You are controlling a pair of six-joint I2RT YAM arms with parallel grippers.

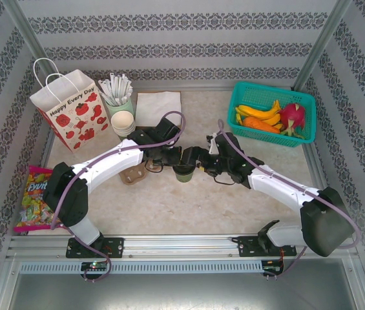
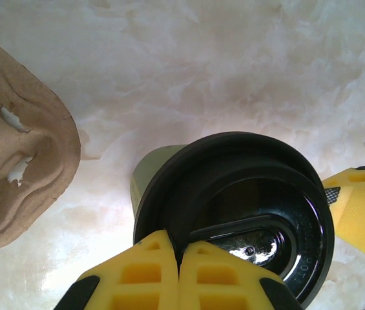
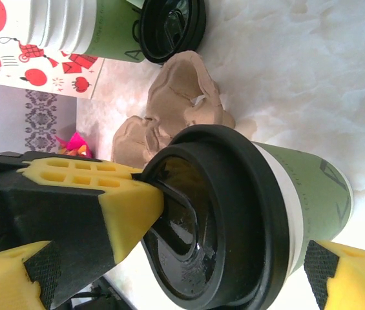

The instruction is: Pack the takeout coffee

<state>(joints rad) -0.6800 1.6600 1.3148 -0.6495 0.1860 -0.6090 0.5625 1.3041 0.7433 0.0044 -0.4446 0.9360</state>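
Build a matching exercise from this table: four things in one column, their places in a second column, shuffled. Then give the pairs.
Things:
1. paper bag
2. basket
3. cup
4. candy pack

Places:
A. middle of the table
B. near left edge
C. far right
D. far left

Pairs: 1-D, 2-C, 3-A, 4-B
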